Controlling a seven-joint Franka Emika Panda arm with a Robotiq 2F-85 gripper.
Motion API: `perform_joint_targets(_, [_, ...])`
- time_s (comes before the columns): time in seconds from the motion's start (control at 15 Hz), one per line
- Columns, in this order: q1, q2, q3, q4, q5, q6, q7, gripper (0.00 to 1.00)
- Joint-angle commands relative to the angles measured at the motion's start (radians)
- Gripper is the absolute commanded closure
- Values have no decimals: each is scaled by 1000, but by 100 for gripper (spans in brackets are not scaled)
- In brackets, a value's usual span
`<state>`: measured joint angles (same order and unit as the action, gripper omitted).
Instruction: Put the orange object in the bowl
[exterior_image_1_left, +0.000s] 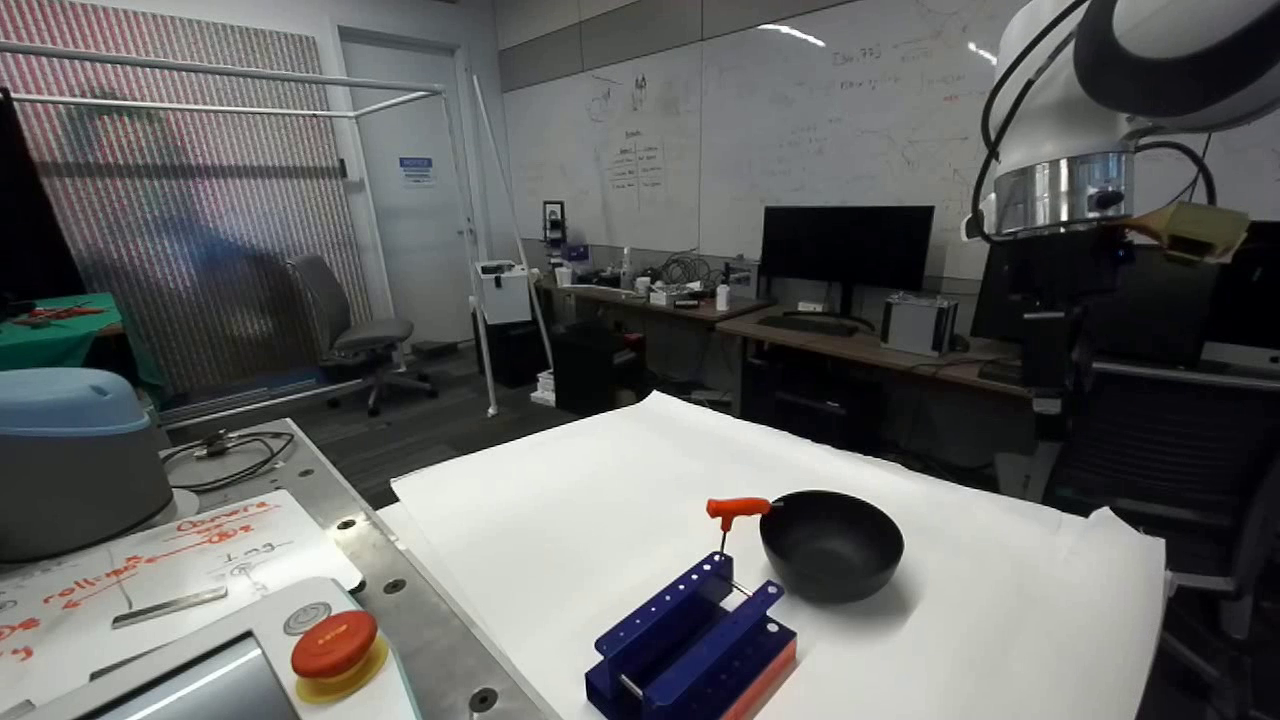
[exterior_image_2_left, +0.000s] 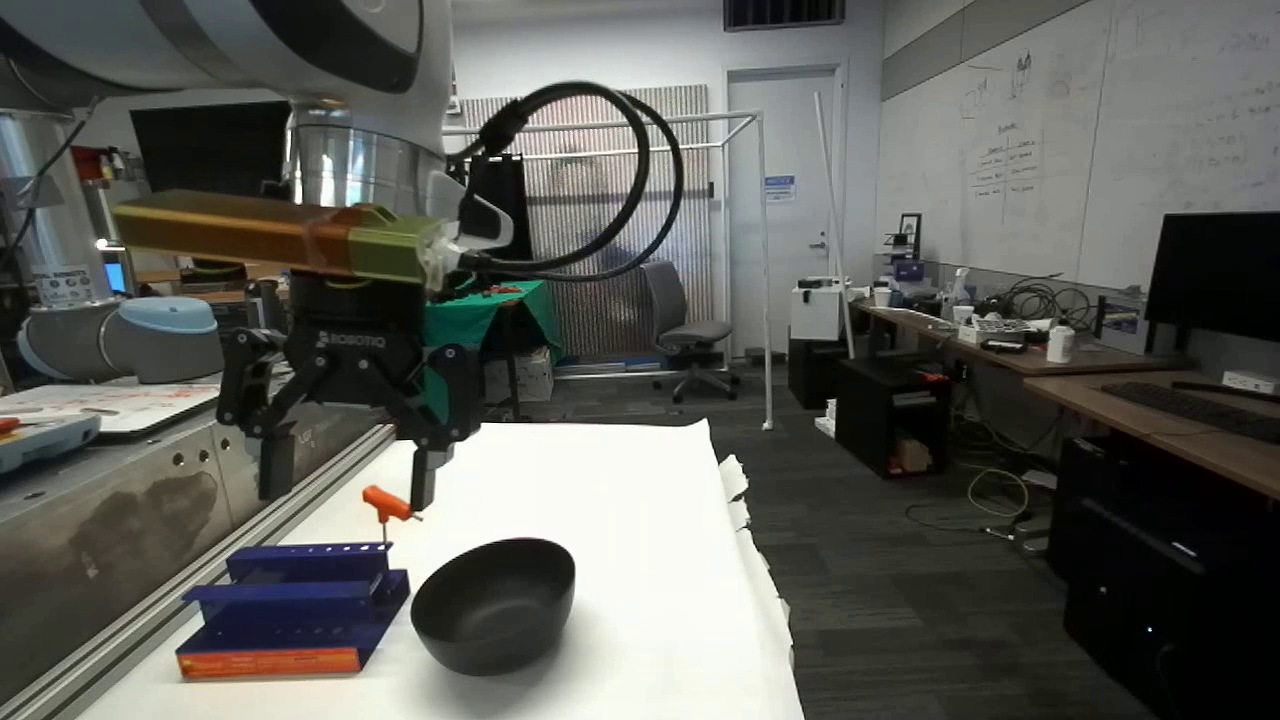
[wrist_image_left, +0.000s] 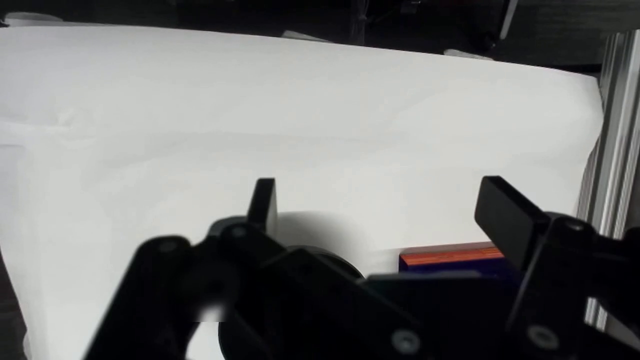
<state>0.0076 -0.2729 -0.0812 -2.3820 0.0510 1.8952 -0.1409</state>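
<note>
Orange T-handled tool (exterior_image_1_left: 738, 507) stands roughly upright at the end of one perforated plate of the blue rack (exterior_image_1_left: 705, 655), outside the black bowl (exterior_image_1_left: 835, 550); how deep it sits is hidden by the rack. In an exterior view its metal tip overlaps the bowl's rim along the line of sight, yet in an exterior view the tool (exterior_image_2_left: 388, 503) and bowl (exterior_image_2_left: 495, 605) are apart. The fingers (exterior_image_2_left: 424, 480) hang over the white-covered desk (exterior_image_2_left: 640, 540), released and spread wide, with the white covering showing through the gap in the wrist view. There, their dark linkage (wrist_image_left: 325, 285) covers most of the bowl (wrist_image_left: 340, 266) and rack, leaving an arc of rim and the side bearing an orange strip (wrist_image_left: 452, 256) in sight. In an exterior view the fingers (exterior_image_1_left: 1047, 406) blend into a dark monitor (exterior_image_1_left: 1150, 320) and chair (exterior_image_1_left: 1150, 460) behind them, and their outline is hard to make out. The arm (exterior_image_1_left: 1060, 120) is cut off by the picture edges in both exterior views, and in an exterior view the rack's near end (exterior_image_1_left: 620, 702) runs past the bottom edge.
</note>
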Motion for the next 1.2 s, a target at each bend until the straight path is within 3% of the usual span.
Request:
perform_joint_targets(0.0, [24, 173, 64, 164, -9, -25, 58, 0])
perform_joint_targets(0.33, [68, 414, 143, 359, -68, 77, 55, 0])
perform_joint_targets(0.67, [96, 628, 162, 542, -130, 192, 55, 0])
perform_joint_targets(1.13, [100, 825, 169, 740, -133, 182, -3, 0])
